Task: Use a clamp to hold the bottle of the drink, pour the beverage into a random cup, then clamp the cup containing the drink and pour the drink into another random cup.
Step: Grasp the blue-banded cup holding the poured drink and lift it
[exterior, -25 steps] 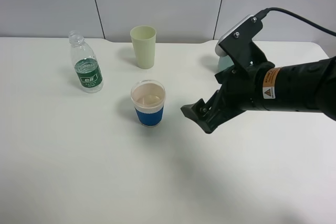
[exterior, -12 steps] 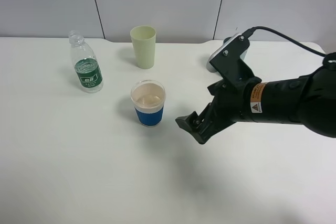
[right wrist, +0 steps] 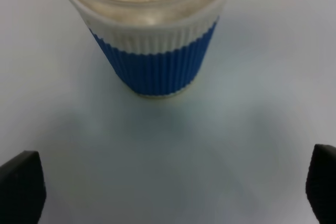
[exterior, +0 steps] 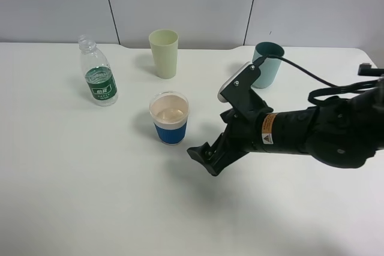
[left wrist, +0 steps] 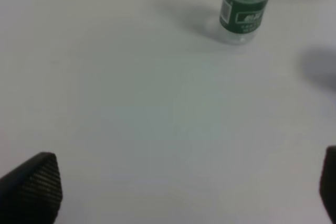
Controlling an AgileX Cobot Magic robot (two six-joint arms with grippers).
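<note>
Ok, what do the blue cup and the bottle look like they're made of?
Blue-sleeved cup: probably clear plastic or glass, glossy, judging by its see-through rim above the ribbed sleeve. Bottle: likely thin clear plastic, glossy; the ribbed body is see-through, with a dark green label band.

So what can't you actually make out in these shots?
- Bottle: left wrist view, neck cut off by the frame edge; label print blurred.
- Blue-sleeved cup: right wrist view, far rim cut off by the edge; liquid level unclear.
- Teal cup: high view, partly hidden by the right arm.
- Left gripper: only fingertip corners show at the frame edges; absent from the high view.
</note>
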